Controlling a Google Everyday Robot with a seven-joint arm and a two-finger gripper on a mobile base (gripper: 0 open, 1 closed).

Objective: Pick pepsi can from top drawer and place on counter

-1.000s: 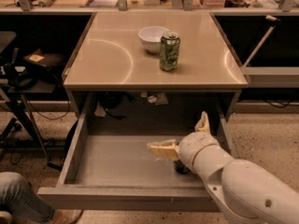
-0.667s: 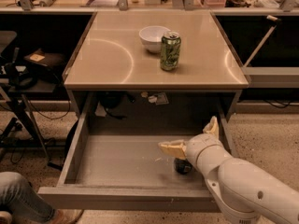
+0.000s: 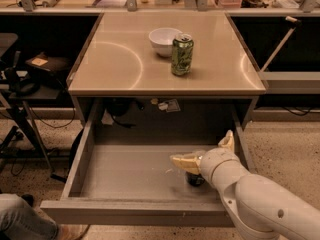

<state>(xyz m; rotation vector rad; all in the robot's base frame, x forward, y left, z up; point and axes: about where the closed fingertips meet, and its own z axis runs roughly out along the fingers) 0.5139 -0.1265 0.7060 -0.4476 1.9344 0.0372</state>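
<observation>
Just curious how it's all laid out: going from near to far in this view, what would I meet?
Drawer front → pepsi can inside it, gripper right over it → counter → green can → bowl.

Obs.: white bowl [image 3: 162, 40] upright, green can [image 3: 182, 54] upright just beside it at its front right, touching or nearly so; small paper tags [image 3: 167, 105] hang in the dark recess below them. Left side: black stand [image 3: 20, 109] with cables trailing onto the speckled floor [image 3: 280, 139], and a person's jeans-clad leg [image 3: 20, 224] at the lower left corner; right side: a thin pole [image 3: 277, 46] leaning, pale tip uppermost. Gripper [image 3: 206, 151] at lower right of the view, fingers spread apart.
</observation>
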